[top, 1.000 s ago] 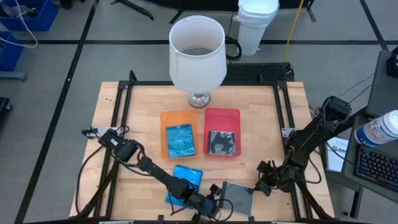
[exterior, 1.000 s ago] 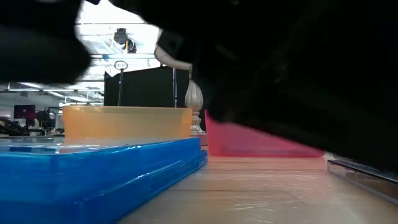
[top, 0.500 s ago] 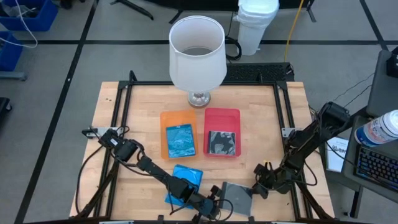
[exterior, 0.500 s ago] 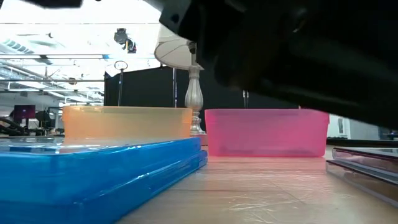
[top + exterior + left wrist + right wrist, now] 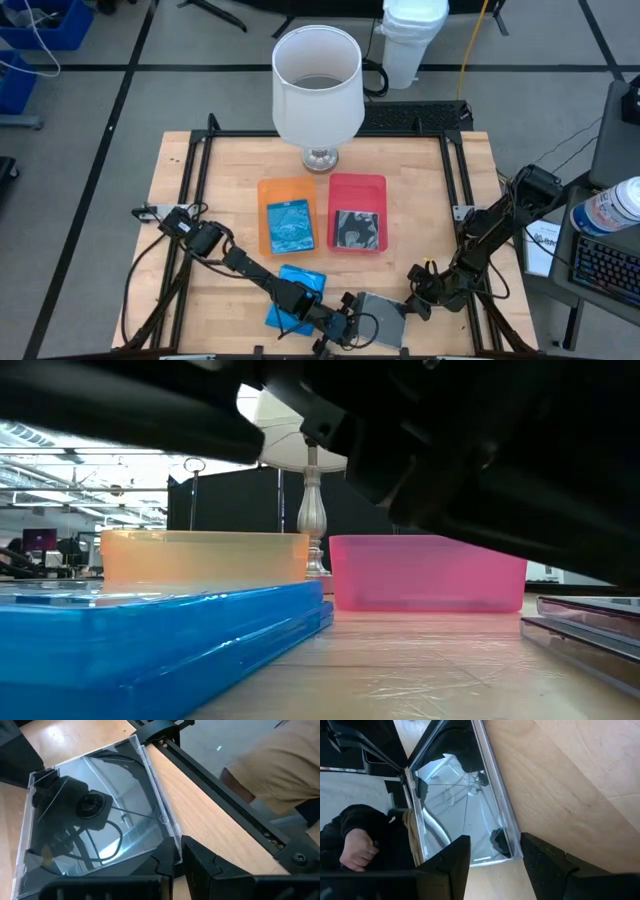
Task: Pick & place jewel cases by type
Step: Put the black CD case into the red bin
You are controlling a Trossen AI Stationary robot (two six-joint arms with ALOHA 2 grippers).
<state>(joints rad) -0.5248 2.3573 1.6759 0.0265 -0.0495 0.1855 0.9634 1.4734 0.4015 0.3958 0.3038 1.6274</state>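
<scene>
Both grippers work at the same thin, clear-and-grey square plastic jewel case, which lies flat on top of another such case on the wooden worktop close to its front edge, right of centre. At the left gripper, the left wrist view shows two dark fingers almost together at the case's corner, with only a narrow slot between them; whether they actually pinch the case's edge cannot be told. At the right gripper, the right wrist view shows the fingers spread apart, straddling one end of the same case without visibly touching it (the reflective lid mirrors the arm and the room above).

Two bright blue square plastic jewel cases lie stacked on the worktop just left of the clear ones, also near the front edge; in the low view they fill the foreground as a blue slab, with the clear cases at the far right.

Further back, at the middle of the worktop, an orange rectangular plastic tray holds a blue jewel case, and just beside it a red rectangular plastic tray holds a dark grey jewel case. A white-shaded table lamp on a silver stem stands behind the trays, toward the rear edge.

Beyond the worktop's edge, the left wrist view catches a person's tan clothing.
</scene>
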